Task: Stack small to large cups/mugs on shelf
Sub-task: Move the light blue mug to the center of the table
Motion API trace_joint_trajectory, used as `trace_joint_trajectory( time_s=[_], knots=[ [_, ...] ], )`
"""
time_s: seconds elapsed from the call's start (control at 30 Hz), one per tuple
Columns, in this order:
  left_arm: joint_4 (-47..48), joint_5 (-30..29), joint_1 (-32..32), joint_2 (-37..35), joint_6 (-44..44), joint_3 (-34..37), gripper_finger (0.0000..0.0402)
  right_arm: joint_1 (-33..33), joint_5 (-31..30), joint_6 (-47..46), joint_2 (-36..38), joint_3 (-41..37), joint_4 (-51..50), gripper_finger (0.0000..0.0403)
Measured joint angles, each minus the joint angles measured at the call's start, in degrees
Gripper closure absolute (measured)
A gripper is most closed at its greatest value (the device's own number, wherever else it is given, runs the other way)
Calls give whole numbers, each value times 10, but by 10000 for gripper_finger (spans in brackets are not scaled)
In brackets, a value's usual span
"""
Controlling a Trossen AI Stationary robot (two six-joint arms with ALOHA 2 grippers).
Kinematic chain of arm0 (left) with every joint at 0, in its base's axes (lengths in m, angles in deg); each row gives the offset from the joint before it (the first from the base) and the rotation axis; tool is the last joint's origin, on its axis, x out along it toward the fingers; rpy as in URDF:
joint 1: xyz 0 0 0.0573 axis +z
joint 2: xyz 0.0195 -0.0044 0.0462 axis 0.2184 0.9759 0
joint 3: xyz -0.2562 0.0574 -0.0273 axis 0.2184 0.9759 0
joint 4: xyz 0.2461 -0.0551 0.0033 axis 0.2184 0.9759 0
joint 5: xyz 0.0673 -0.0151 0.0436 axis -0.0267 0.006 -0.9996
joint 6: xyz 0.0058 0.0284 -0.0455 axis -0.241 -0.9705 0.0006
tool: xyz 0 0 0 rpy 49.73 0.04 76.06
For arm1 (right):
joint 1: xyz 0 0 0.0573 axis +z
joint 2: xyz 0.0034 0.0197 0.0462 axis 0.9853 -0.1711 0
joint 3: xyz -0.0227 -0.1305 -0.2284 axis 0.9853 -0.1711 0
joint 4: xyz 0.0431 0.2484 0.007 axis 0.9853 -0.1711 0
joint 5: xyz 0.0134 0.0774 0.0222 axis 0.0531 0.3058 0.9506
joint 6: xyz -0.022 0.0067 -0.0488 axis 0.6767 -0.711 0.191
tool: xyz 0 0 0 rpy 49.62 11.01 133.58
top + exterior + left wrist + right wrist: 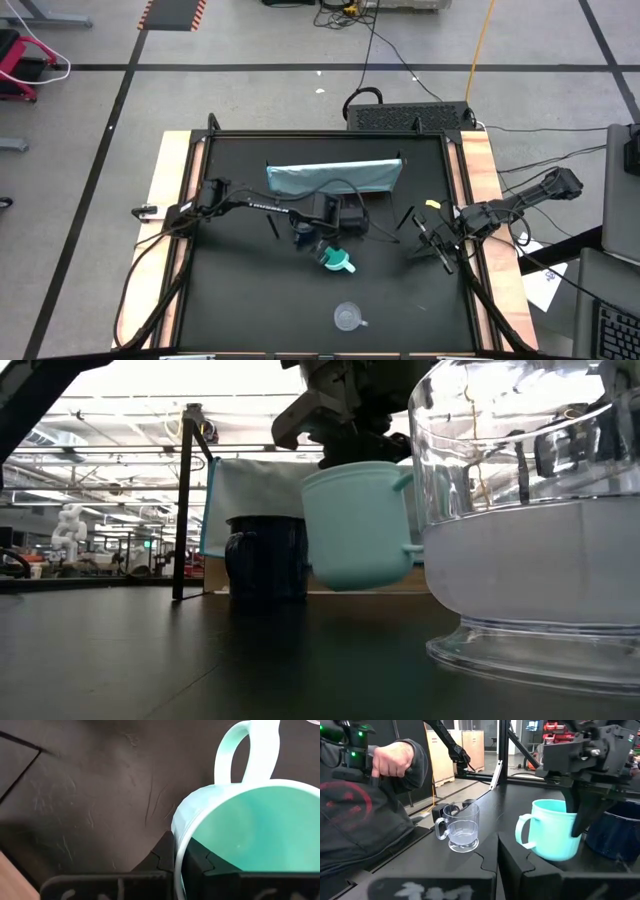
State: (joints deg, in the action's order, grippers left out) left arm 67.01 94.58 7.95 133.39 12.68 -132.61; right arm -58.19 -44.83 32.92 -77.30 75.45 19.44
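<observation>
My left gripper (pixel 335 250) is shut on the turquoise mug (pixel 337 262) near the table's middle, holding it a little above the table. The mug also shows in the low view (pixel 360 525), tilted. The navy mug (pixel 303 237) stands on its base just left of it. The clear mug (pixel 347 318) stands on its base near the table's near edge. The light blue-grey shelf (pixel 333 177) stands on its long edge behind them. My right gripper (pixel 430 245) is shut and empty at the right. My left gripper holds the turquoise mug by its rim (pixel 179 851), about a quarter turn round from the handle (pixel 247 750). One finger (pixel 202 862) is inside the mug and one (pixel 166 854) outside. The fingers come from above, pointing down (pixel 582 815). The mug hangs tilted, clear of the table.
A black upright post (pixel 185 500) stands at the table's far left corner. A person (pixel 365 815) stands beyond the table's near side, one hand (pixel 392 757) raised. Bare black tabletop (pixel 240 300) lies at the near left.
</observation>
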Motion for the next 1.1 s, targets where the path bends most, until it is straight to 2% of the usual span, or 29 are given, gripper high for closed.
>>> trace_joint_trajectory(
  time_s=[0.23, 0.43, 0.6, 0.7, 0.83, 1.1],
  knots=[
    [0, 1, 3, 0, 2, 0, 396, 0, 0, 0, 0, 0, 0, 403],
    [-1, 1, 3, 0, 9, 0, 378, 0, 0, 0, 0, 0, 0, 403],
    [-2, 1, 3, 0, 15, 0, 381, 0, 0, 0, 0, 0, 0, 403],
    [-2, 17, 3, 0, 14, 0, 394, 0, 0, -1, 0, 0, 0, 403],
    [-2, 46, 2, 0, 14, 0, 390, 0, 0, -1, 0, -1, 0, 403],
    [-15, 47, -17, -1, 22, 11, 391, 0, 0, 0, 0, -1, 0, 403]
  ],
)
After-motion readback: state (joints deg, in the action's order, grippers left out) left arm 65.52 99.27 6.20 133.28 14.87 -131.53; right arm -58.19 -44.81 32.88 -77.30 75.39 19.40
